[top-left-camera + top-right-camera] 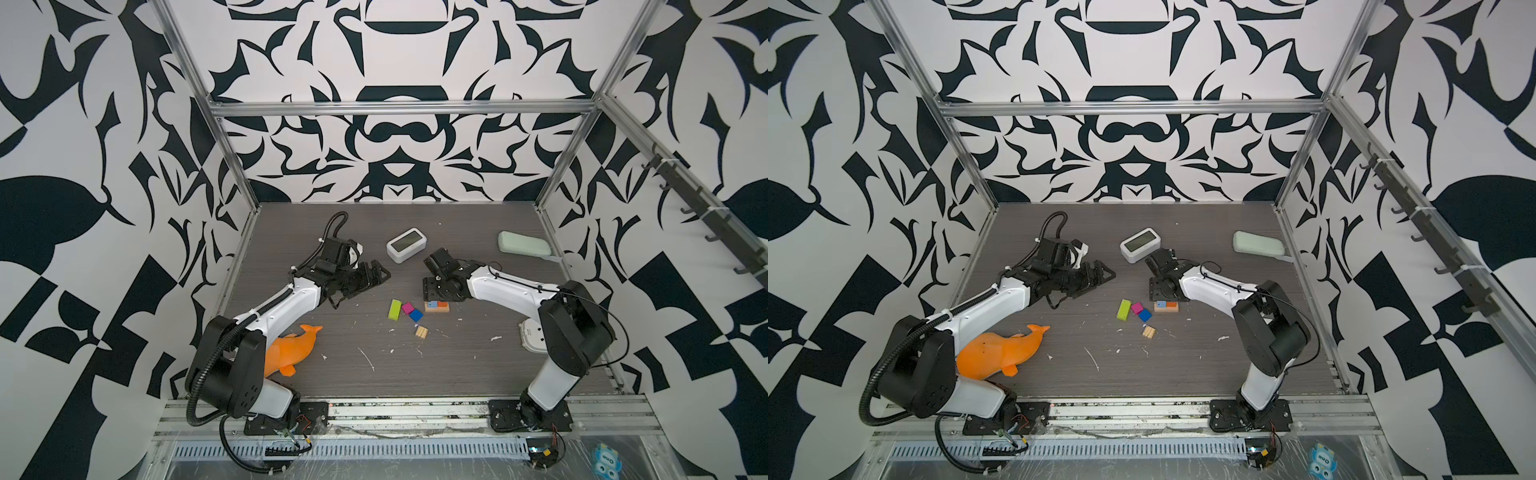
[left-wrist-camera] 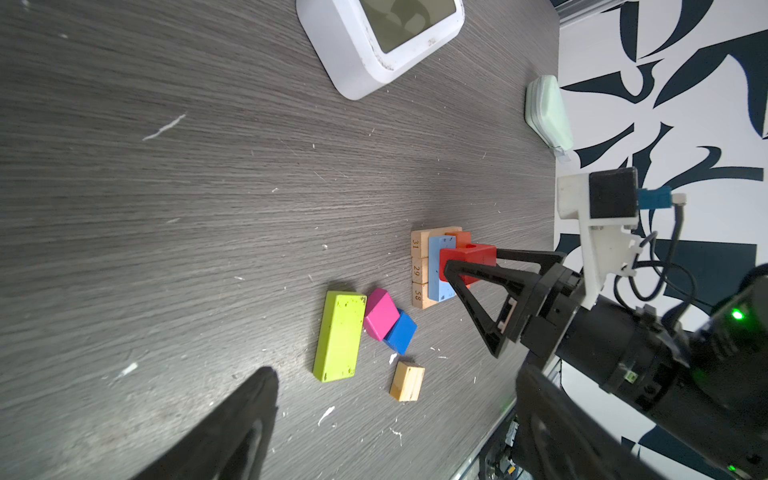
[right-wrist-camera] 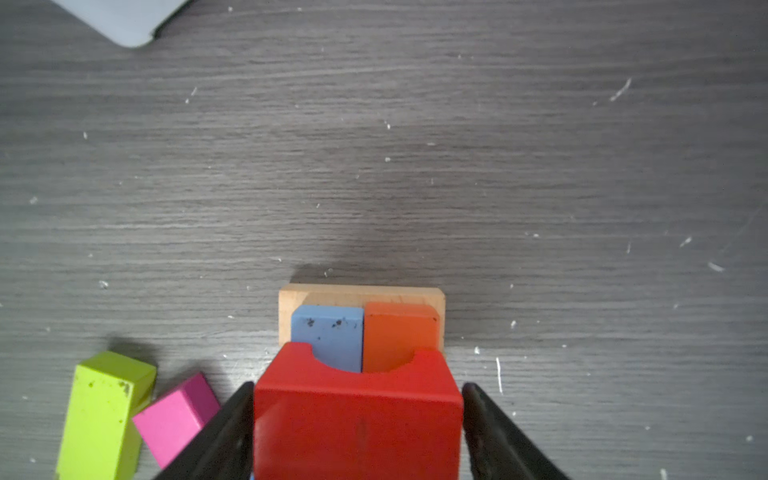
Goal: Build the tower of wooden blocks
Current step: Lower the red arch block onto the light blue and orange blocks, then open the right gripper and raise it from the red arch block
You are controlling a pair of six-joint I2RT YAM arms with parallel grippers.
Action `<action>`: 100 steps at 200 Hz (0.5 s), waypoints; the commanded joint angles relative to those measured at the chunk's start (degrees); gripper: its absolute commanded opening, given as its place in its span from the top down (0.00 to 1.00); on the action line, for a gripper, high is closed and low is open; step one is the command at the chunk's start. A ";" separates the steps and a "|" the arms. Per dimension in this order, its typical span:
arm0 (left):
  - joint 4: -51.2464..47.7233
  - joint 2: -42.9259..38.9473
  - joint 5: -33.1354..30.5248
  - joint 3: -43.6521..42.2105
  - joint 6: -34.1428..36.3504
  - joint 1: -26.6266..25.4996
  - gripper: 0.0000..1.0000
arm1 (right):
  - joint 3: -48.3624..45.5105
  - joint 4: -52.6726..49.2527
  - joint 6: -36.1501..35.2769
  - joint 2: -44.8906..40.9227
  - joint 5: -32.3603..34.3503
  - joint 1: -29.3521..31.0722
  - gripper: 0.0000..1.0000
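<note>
Right jaws flank red block (image 3: pixel 357 419) at tower (image 2: pixel 417 268) edge, grip unclear; left jaws spread.

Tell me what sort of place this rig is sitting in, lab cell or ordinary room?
Most likely a robot test cell, not an ordinary room: an aluminium frame boxes in the table, black-and-white patterned panels line it, and the left arm and right arm are bolted to a front rail.

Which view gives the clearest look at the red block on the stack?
The right wrist view: the red block fills the foreground, curved notch clear, straddled by the right gripper. The left wrist view shows it small and side-on atop the tower. In both top views that gripper covers it.
</note>
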 commanded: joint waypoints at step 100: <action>-3.61 -1.75 -1.75 1.31 2.56 0.05 0.08 | 2.33 -6.92 -15.02 -10.54 -2.16 0.18 0.14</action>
